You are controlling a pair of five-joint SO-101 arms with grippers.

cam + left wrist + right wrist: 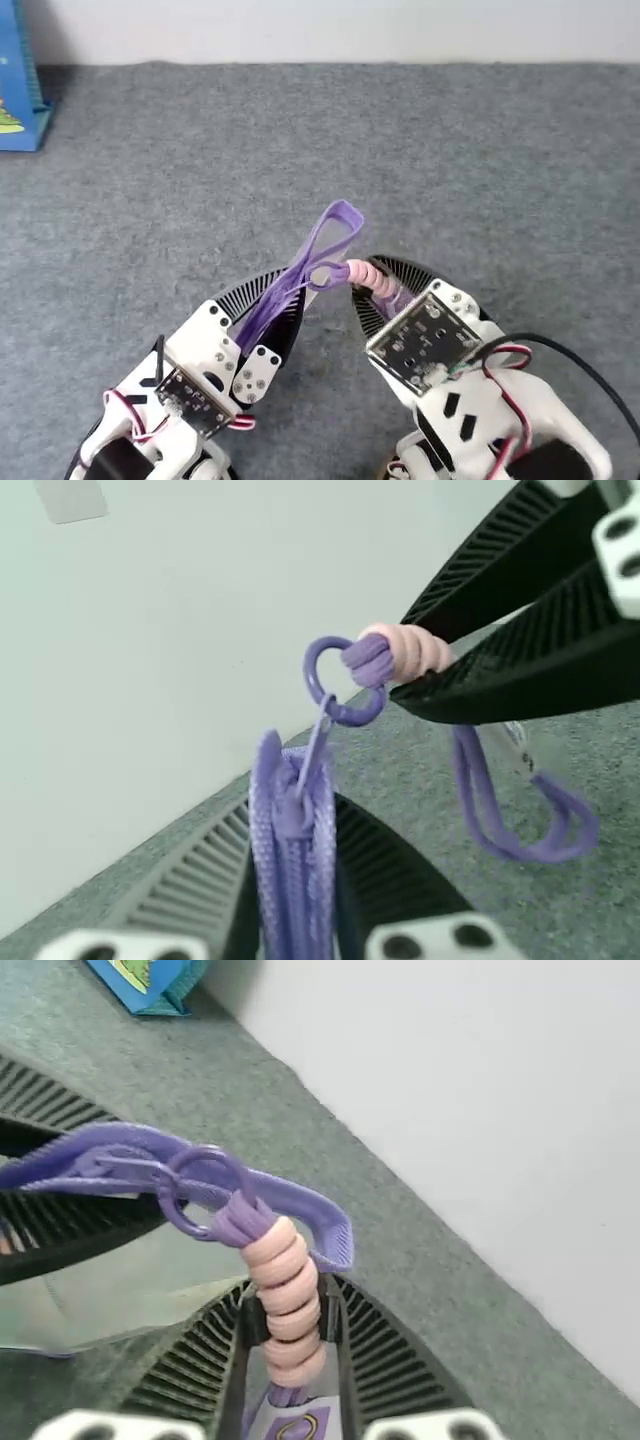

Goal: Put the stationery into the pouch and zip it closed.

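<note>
The pouch hangs in the air between both arms; its purple zip edge (275,298) bows out into a loop at the open mouth. My left gripper (268,312) is shut on that purple edge (290,870), which sits between its ribbed fingers (180,900). A purple ring (325,273) on the zip slider joins a string of pink beads (367,277). My right gripper (385,297) is shut on the pink beads (288,1295), with the ring (195,1195) just beyond its tips. The pouch's clear side (120,1280) hangs below. The other arm's black fingers (520,650) pinch the beads (405,652).
Grey carpet-like cloth (480,170) covers the table, and a white wall (330,30) closes its far edge. A blue box (18,85) stands at the far left corner, also seen as the blue box (150,980) from the right wrist. A purple cord loop (520,825) dangles under the beads.
</note>
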